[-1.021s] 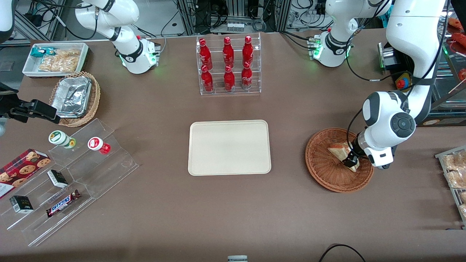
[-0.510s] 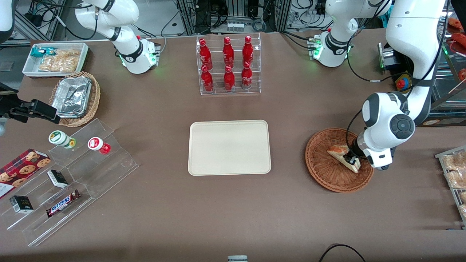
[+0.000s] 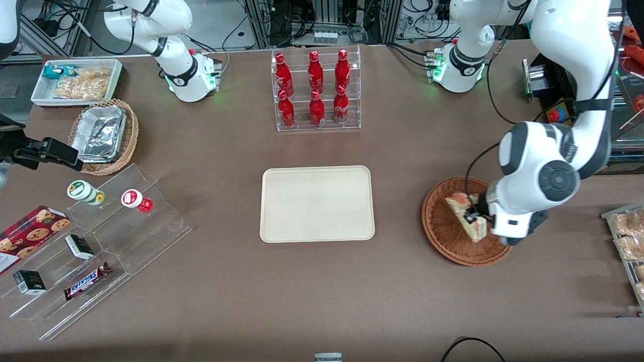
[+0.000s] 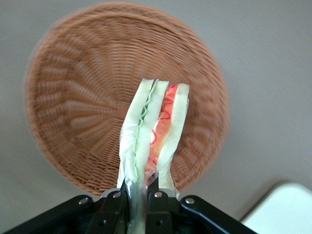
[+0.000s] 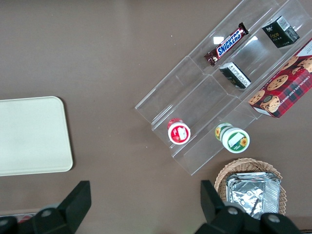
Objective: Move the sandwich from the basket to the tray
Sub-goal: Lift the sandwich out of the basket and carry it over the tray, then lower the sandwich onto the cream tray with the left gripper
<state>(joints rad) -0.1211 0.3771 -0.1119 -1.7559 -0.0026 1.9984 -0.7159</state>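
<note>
My left gripper (image 3: 474, 217) is shut on the sandwich (image 3: 465, 215), a white bread wedge with red and green filling, and holds it lifted above the reddish-brown wicker basket (image 3: 443, 232). In the left wrist view the black fingers (image 4: 157, 192) pinch the sandwich (image 4: 156, 126) at its wrapped end, with the basket (image 4: 73, 107) below it. The cream-beige tray (image 3: 317, 203) lies flat at the table's middle, toward the parked arm's end from the basket; a corner of the tray (image 4: 287, 209) shows in the left wrist view and the tray (image 5: 29, 134) in the right wrist view.
A clear rack of red bottles (image 3: 316, 90) stands farther from the front camera than the tray. A wire rack of snack packs (image 3: 629, 241) sits at the working arm's end. Acrylic steps with snacks (image 3: 95, 241), a foil-container basket (image 3: 103, 136) and a white bin (image 3: 75, 80) lie toward the parked arm's end.
The gripper has lifted the sandwich up off the basket floor and shifted slightly toward the tray; the arm's wrist has risen with it.
</note>
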